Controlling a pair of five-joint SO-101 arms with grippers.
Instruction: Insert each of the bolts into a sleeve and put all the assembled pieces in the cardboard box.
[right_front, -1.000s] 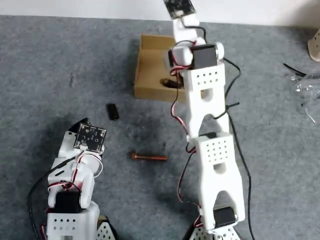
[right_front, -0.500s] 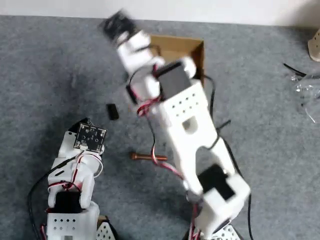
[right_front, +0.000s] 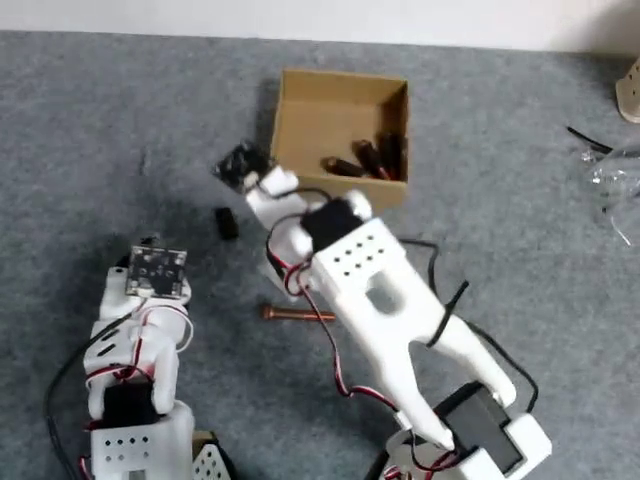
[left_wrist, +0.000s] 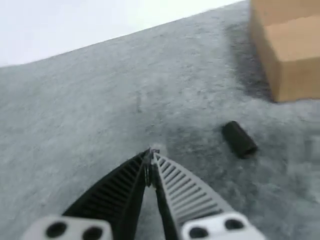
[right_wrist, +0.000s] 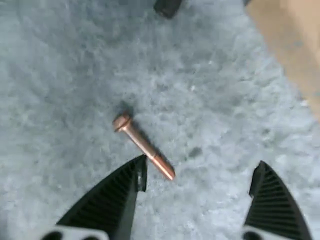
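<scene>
Copper bolt (right_wrist: 143, 146) lies below the right gripper (right_wrist: 200, 172), spread wide and freshly swung off the cardboard box (right_front: 343, 78), so the next pairing can start; left gripper (left_wrist: 151, 152) clenched empty.

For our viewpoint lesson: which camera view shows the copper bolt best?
The right wrist view: the bolt lies whole, head and shank clear, just ahead of the open right gripper. The high view shows the bolt small, beside the right arm. The left wrist view faces the black sleeve.

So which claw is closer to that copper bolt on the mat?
Right. The right gripper hangs open over the bolt; the left gripper sits shut farther off, facing the black sleeve.
</scene>
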